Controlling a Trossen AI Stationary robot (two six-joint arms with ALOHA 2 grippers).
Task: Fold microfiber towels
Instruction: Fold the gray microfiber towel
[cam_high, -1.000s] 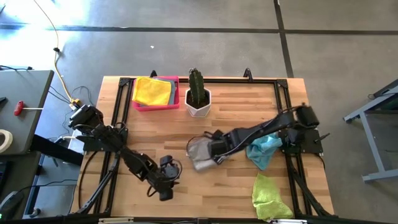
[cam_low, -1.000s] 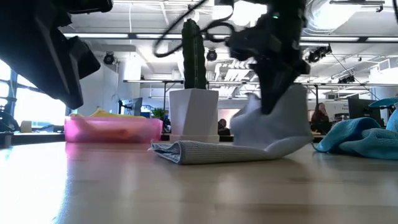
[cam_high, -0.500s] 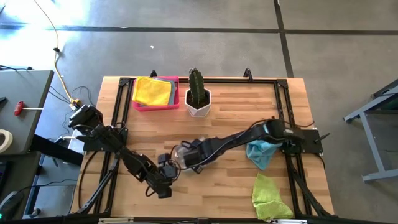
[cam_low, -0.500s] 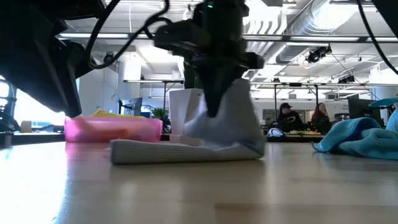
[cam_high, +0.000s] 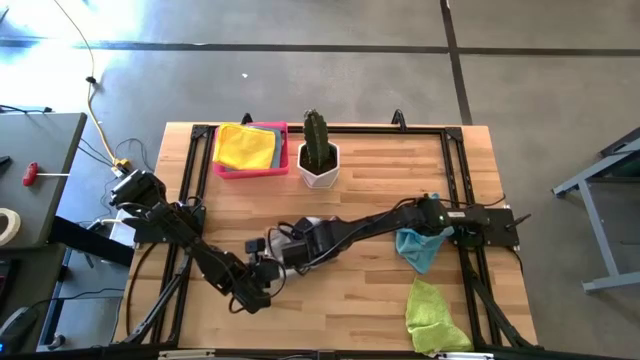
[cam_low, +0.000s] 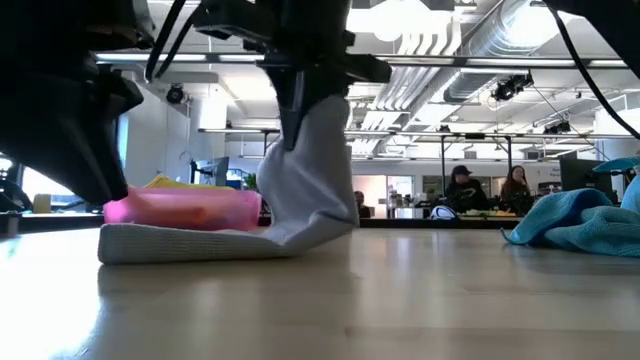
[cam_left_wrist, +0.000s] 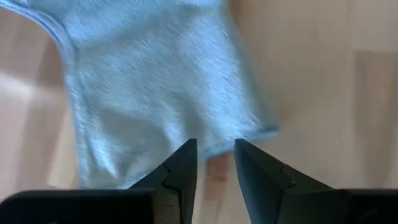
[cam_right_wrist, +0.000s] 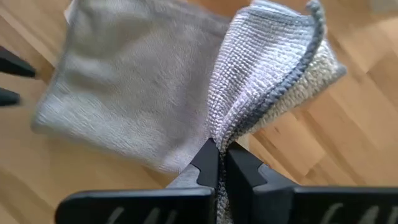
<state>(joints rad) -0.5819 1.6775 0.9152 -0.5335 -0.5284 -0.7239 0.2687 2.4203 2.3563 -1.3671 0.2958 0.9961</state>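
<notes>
A grey microfiber towel (cam_right_wrist: 124, 99) lies left of the table's middle, one side raised (cam_low: 310, 180) under my shut right gripper (cam_right_wrist: 217, 155), which reaches in from the right (cam_high: 290, 248). My left gripper (cam_left_wrist: 214, 149) stands open at the towel's near edge (cam_left_wrist: 249, 134), pointing down at a slant (cam_high: 258, 270). Wood shows between its fingers. A light blue towel (cam_high: 420, 245) and a lime green towel (cam_high: 435, 315) lie crumpled on the right. A yellow towel (cam_high: 245, 145) rests in the pink tray (cam_high: 270, 170). My right gripper pinches a bunched part of the grey towel beside its darker hem (cam_right_wrist: 239, 130) between both fingers, coming from above and pointing down. At least two layers seem caught. The held side stands up below the fingers, and the rest (cam_low: 180, 243) lies flat on the table.
A cactus in a white pot (cam_high: 318, 160) stands at the far middle beside the tray. A black frame (cam_high: 455, 160) runs along the table's edges. Bare wood (cam_high: 340, 310) lies at the near middle. People sit in the room behind (cam_low: 460, 185).
My right gripper has gone toward the table's left edge, still shut on the grey towel. It has dragged the towel's flat part leftward along the table, the held side staying raised. My left gripper has tipped and turned toward the towel.
</notes>
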